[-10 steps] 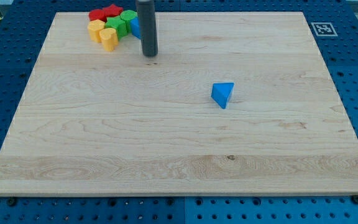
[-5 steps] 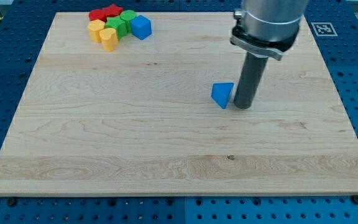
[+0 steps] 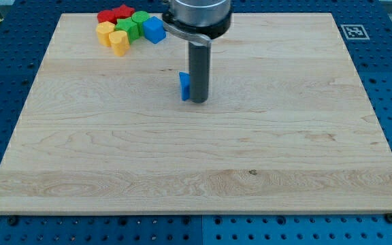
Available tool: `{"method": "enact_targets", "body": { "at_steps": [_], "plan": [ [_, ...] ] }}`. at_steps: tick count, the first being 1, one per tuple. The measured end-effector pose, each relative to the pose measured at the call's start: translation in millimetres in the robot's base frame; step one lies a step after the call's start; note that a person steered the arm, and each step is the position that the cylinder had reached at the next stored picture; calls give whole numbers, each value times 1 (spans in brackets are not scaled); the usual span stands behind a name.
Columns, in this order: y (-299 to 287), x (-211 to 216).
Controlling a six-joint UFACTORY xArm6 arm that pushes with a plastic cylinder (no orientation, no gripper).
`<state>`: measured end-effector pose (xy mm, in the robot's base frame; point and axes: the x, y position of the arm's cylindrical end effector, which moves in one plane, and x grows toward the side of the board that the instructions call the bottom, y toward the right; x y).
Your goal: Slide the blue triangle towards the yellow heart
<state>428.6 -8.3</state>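
The blue triangle [image 3: 184, 86] lies on the wooden board, left of centre in the upper half, partly hidden behind my rod. My tip [image 3: 198, 101] rests on the board right against the triangle's right side. The yellow heart [image 3: 119, 43] sits at the view's top left, at the lower edge of a cluster of blocks, well up and left of the triangle.
The cluster at the top left also holds a yellow block [image 3: 104, 31], a red block [image 3: 116, 13], green blocks [image 3: 133, 24] and a blue cube [image 3: 154, 30]. A black-and-white marker tag [image 3: 353, 31] sits at the board's top right corner.
My tip swung from beside the cluster to the triangle's right side, then pushed the triangle left and a little up across the board.
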Motion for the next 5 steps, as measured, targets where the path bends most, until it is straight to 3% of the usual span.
{"method": "enact_targets", "body": {
  "at_steps": [3, 5],
  "plan": [
    [-23, -58],
    [-43, -47]
  ]
}}
